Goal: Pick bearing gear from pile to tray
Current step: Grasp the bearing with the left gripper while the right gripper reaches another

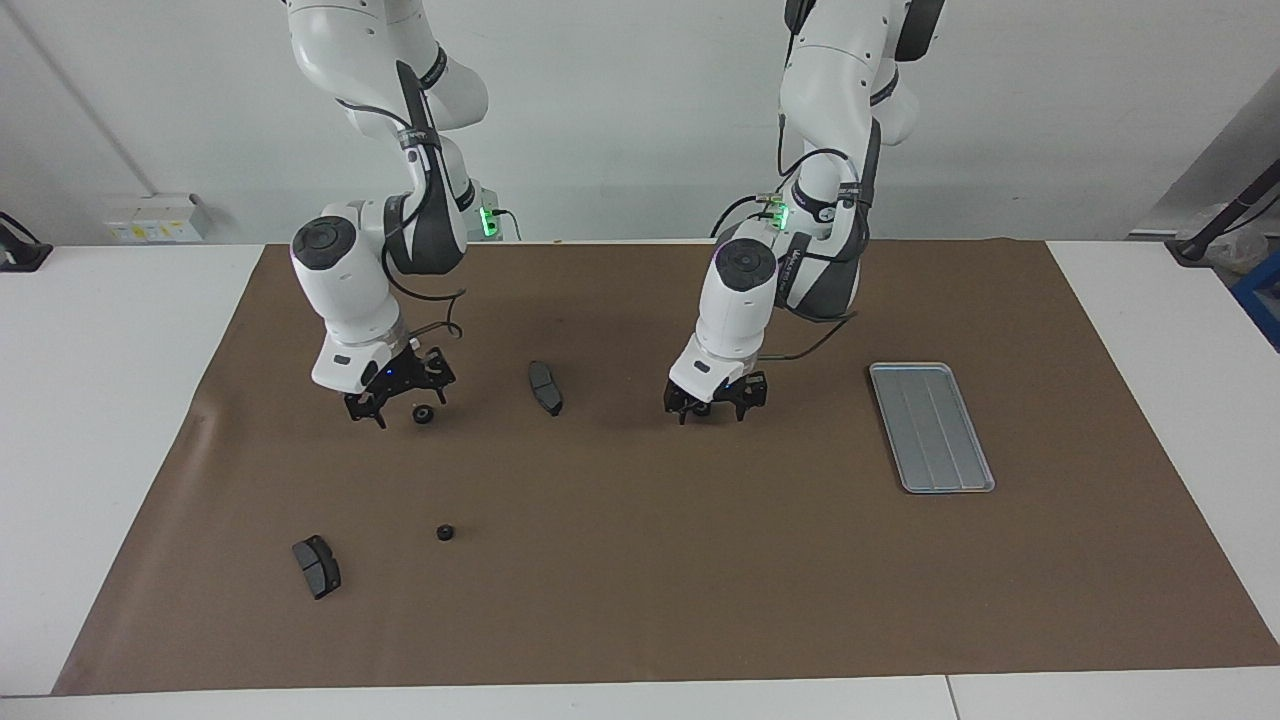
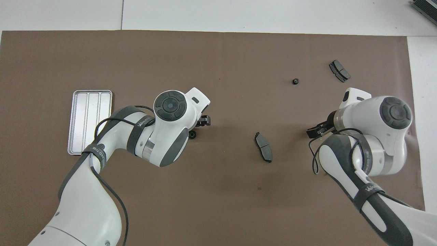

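one tray (image 1: 932,428) on the table (image 1: 640,600), nothing in it. left tool (image 1: 716,404) spread over a gear (image 2: 193,135); right tool (image 1: 396,402) spread beside another gear (image 1: 423,414).

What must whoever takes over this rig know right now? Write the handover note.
Left gripper: jaws open, low over one gear, nothing gripped.
Right gripper: jaws open, low beside a second gear, holding nothing.
Third gear: loose on the mat, farther from the robots.
Tray: toward the left arm's end of the table, no gear in it.
Done: nothing delivered.
Left: grip each gear and carry all three to the tray.
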Controlling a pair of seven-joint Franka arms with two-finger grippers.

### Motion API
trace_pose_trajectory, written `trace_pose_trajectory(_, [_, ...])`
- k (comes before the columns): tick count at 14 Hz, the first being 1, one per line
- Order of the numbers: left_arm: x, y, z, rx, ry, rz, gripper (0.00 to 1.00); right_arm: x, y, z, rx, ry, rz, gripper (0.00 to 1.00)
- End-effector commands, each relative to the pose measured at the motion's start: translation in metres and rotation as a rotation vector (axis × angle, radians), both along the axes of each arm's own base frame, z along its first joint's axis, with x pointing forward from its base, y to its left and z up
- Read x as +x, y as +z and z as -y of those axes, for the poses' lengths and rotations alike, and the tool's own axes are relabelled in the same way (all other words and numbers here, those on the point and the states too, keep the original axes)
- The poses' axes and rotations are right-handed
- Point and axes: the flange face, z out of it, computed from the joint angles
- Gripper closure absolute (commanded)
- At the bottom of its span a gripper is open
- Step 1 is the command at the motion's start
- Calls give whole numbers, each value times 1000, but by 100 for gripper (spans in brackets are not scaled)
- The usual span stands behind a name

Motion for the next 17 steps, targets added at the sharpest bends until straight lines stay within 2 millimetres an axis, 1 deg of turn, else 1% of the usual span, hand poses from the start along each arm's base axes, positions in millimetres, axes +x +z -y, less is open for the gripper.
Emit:
trace_pose_trajectory(1, [-26, -1, -5, 7, -9, 16, 0, -26, -12, 8, 17, 18, 14, 0])
trace_pose_trajectory(3, [-33, -4, -3, 9, 8, 8, 2, -33, -23, 19, 14, 15, 21, 0])
trace_pose_trajectory(4, [-40, -7, 1, 13, -1, 2, 3, -37, -27, 20, 13, 16, 25, 0])
trace_pose_trajectory(8, [-39, -6, 2, 7, -1, 11, 21, -42, -32, 17, 17, 15, 15, 0])
trace_pose_trajectory(9, [-38, -4, 3, -7, -1, 31, 23, -42, -31, 13, 17, 17, 20, 0])
trace_pose_trajectory(11, [-37, -6, 2, -13, -1, 38, 26, -39, -36, 12, 15, 18, 37, 0])
trace_pose_trajectory(12, [-38, -8, 2, -12, -3, 38, 31, -39, -37, 13, 14, 17, 38, 0])
trace_pose_trajectory(13, [-38, -8, 2, -18, -3, 46, 33, -39, -38, 13, 14, 17, 36, 0])
trace_pose_trajectory(14, [-38, -8, 1, -19, -3, 49, 34, -39, -38, 13, 14, 17, 36, 9])
trace_pose_trajectory(16, [-41, -13, -2, -14, -10, 41, 36, -39, -38, 13, 14, 17, 36, 32])
trace_pose_trajectory(17, [-42, -13, -2, -14, -12, 41, 39, -39, -38, 12, 14, 19, 36, 38])
